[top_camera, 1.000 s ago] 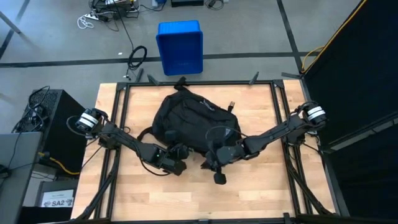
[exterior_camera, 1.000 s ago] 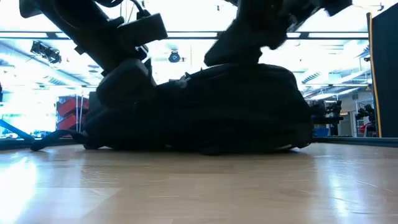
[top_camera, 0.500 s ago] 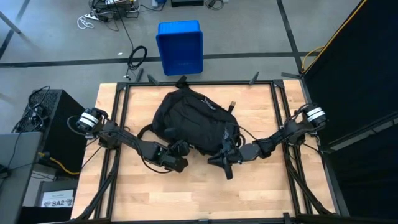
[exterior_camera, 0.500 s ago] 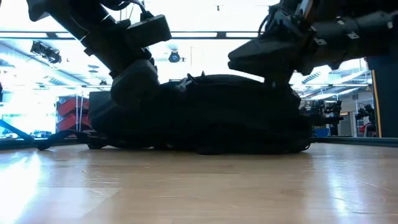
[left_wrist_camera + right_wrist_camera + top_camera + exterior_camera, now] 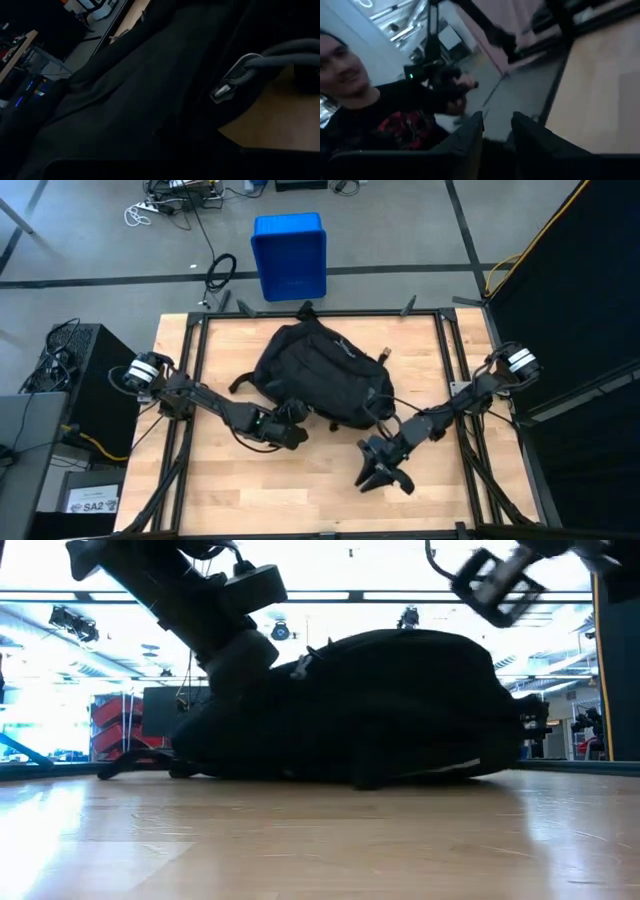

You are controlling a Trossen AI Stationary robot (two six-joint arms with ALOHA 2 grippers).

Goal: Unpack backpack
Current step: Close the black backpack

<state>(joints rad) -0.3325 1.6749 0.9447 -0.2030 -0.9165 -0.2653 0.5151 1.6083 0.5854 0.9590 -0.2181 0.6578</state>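
The left gripper (image 5: 293, 437) sat at the near-left edge of the backpack (image 5: 320, 375), fingers pressed together. The wrist view showed only black fabric and a strap, so I couldn't tell if it actually pinched anything; my guess is it was pinning the bag in place. The backpack lay flat mid-table, top loop toward the blue bin (image 5: 289, 256) on the floor beyond. The right gripper (image 5: 385, 473) hung near the backpack's near-right corner, clear of it, fingers slightly apart with nothing between them. A person (image 5: 375, 125) stood past the table edge.

Apparently "SA2" on floor label (image 5: 93, 505)
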